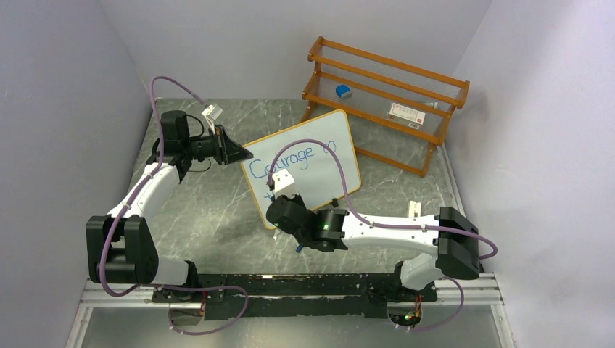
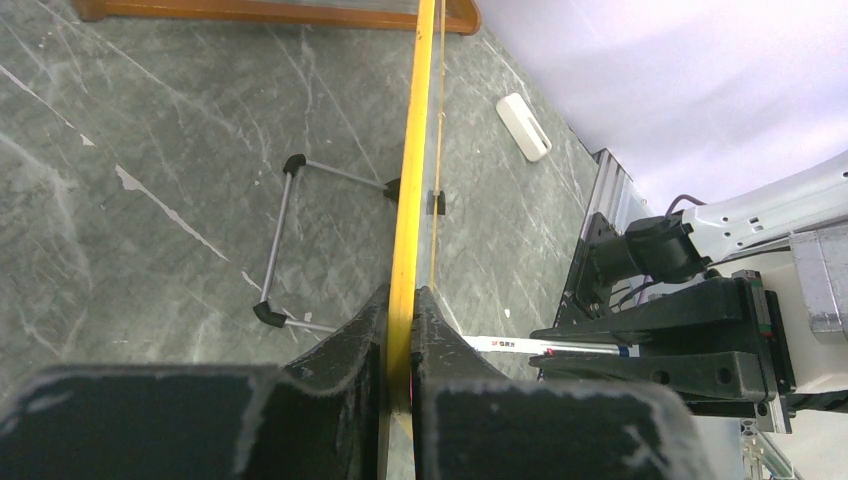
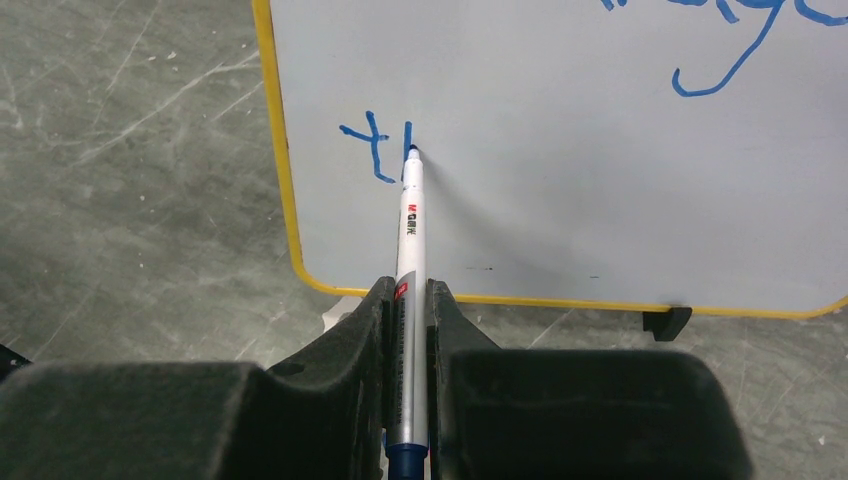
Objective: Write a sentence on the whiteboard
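Two arms work here, the left arm (image 1: 152, 188) and the right arm (image 1: 391, 226), with one gripper apiece: the left gripper (image 2: 402, 296) and the right gripper (image 3: 410, 286). There is one whiteboard (image 1: 319, 177), one marker (image 3: 412, 225) and one wooden rack (image 1: 313, 72). The rack holds two items, a blue-topped piece (image 1: 344, 91) and a white box (image 1: 405, 113). One small white block (image 2: 523, 126) lies on the table (image 1: 217, 217). The sentence (image 1: 286, 162) shows two whole words and, on a second line, one letter t.

Blue writing on the whiteboard (image 1: 315, 177)
The sentence (image 1: 286, 163) reads "Courage to", with "t" and one stroke below (print on the marker (image 3: 411, 230) is too small to read).
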Motion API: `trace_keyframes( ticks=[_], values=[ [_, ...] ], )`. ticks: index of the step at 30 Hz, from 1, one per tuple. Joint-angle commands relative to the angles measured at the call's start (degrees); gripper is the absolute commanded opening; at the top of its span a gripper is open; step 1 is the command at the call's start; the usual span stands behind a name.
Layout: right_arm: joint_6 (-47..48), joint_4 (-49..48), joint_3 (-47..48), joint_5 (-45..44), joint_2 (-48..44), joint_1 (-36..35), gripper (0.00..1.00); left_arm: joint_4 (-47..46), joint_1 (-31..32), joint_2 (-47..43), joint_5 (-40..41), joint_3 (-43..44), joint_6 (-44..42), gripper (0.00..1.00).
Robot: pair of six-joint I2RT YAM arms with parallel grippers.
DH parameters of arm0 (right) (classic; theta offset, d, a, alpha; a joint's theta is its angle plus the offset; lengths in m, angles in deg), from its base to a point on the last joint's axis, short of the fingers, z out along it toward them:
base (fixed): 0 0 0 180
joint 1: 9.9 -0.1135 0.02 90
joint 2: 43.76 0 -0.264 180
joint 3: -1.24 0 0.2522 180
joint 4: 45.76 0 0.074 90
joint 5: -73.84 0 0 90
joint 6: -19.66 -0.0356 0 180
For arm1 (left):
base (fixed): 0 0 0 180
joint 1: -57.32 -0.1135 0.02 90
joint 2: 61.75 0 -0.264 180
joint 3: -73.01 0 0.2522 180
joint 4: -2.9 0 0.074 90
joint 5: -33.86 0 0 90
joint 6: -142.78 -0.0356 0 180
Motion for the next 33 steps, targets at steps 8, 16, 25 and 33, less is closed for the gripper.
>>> trace_keyframes(
  ticks=[8, 16, 25, 33],
  values=[
    [-0.89, -1.45, 0.84, -3.01, -1.58, 1.37, 0.0, 3.3, 1.83, 1.07, 3.59, -0.78, -2.64, 0.05],
    [-1.26, -0.85, 0.55, -2.57, -2.05, 1.75, 0.0, 3.3, 1.83, 1.07, 3.61, -0.78, -2.65, 0.05],
    [-1.77, 0.26, -0.7, -0.1, -3.9, 1.75, 0.0, 3.46, 1.83, 1.07, 3.94, -0.69, -2.76, 0.05],
    [-2.72, 1.98, -1.64, 1.43, -4.63, 1.67, 0.0, 3.57, 1.83, 1.24, 3.95, -0.6, -2.76, 0.05]
  ],
)
